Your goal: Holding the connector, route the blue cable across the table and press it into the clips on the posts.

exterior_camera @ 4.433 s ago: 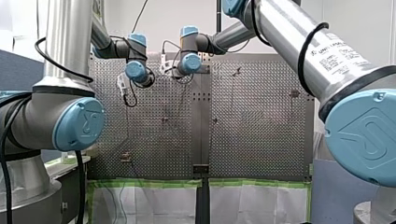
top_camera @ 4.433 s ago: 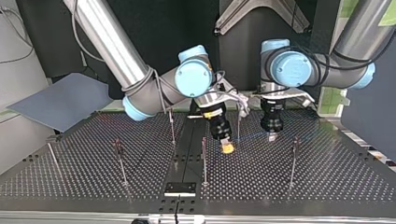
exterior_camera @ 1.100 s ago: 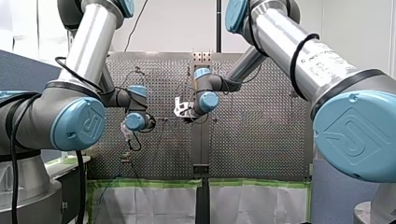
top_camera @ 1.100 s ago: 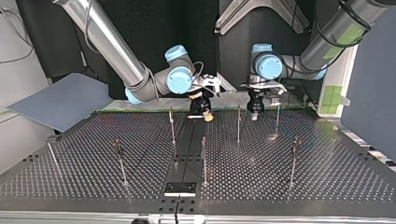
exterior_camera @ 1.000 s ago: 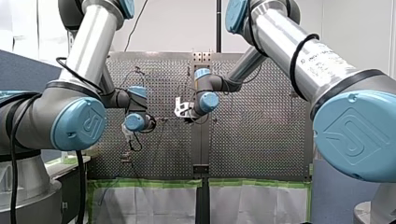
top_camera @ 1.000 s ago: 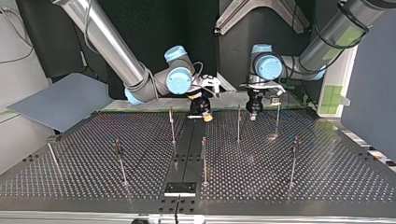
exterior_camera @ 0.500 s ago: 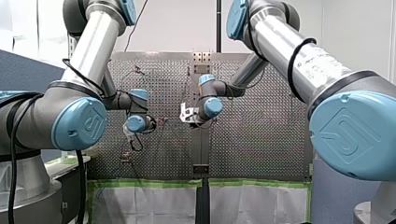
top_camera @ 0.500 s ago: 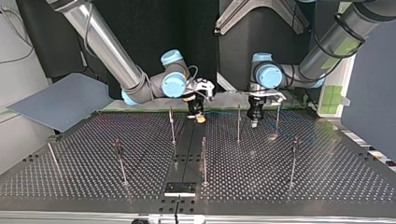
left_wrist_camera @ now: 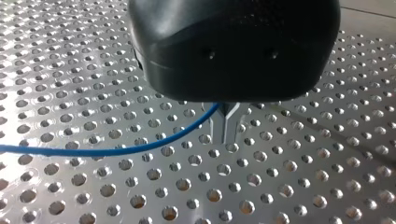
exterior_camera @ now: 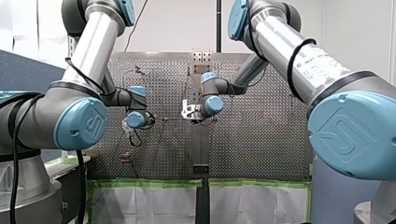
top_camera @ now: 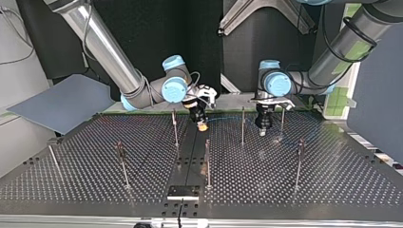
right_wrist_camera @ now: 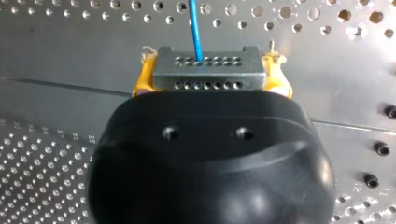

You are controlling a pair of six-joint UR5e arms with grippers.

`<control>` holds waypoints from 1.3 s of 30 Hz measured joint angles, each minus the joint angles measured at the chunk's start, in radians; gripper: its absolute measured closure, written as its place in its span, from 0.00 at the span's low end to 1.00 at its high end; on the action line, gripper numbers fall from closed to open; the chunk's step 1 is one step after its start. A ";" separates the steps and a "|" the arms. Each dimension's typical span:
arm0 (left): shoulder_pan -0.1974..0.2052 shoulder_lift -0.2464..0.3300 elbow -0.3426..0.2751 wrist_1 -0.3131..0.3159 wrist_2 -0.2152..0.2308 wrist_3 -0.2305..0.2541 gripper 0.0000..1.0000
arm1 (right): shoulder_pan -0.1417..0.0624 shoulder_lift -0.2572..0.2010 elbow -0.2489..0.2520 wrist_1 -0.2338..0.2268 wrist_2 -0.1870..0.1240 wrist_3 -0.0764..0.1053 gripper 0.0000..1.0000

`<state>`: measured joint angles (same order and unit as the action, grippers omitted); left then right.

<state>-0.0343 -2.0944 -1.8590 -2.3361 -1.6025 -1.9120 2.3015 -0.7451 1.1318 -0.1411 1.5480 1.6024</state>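
Your right gripper [right_wrist_camera: 208,70] has its fingers pinching the connector [right_wrist_camera: 208,80], a grey metal block with rows of small holes, and a yellow pad [right_wrist_camera: 142,78] presses on each side of it. The blue cable [right_wrist_camera: 195,25] leaves the connector's face and runs straight ahead over the counter [right_wrist_camera: 70,51].

The metal fingers [left_wrist_camera: 218,128] of your left gripper [left_wrist_camera: 225,126] are pressed together and point down just above the perforated surface. The cable comes out at their upper part and sweeps away to one side in a shallow curve, so they appear to be nipping it.

In the top view both grippers stand near the counter's far edge, the right one close to the middle seam and the left one to its right. One of the thin posts [top_camera: 242,126] rises between them. The cable shows there only as a faint blue line from one gripper to the other, passing that post. You cannot tell whether it sits in any clip.
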 joint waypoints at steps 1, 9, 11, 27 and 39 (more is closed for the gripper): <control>0.001 0.000 0.000 -0.003 -0.001 0.003 0.83 | 0.000 0.000 0.000 0.000 0.000 0.000 1.00; -0.008 0.001 0.000 -0.061 -0.050 0.057 0.00 | -0.002 0.000 -0.001 0.005 -0.002 0.002 1.00; -0.011 0.001 0.000 -0.079 -0.067 0.069 0.00 | -0.003 0.000 0.000 0.006 -0.002 0.002 1.00; -0.072 0.097 -0.092 -0.209 -0.192 0.069 0.00 | -0.023 0.000 0.000 0.012 0.002 0.002 1.00; -0.182 0.207 -0.199 -0.320 -0.302 0.055 0.00 | -0.028 -0.001 0.001 0.018 0.019 0.001 1.00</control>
<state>-0.2166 -1.8869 -2.0579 -2.6557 -1.9042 -1.8569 2.2732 -0.7456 1.1330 -0.1235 1.5670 1.6030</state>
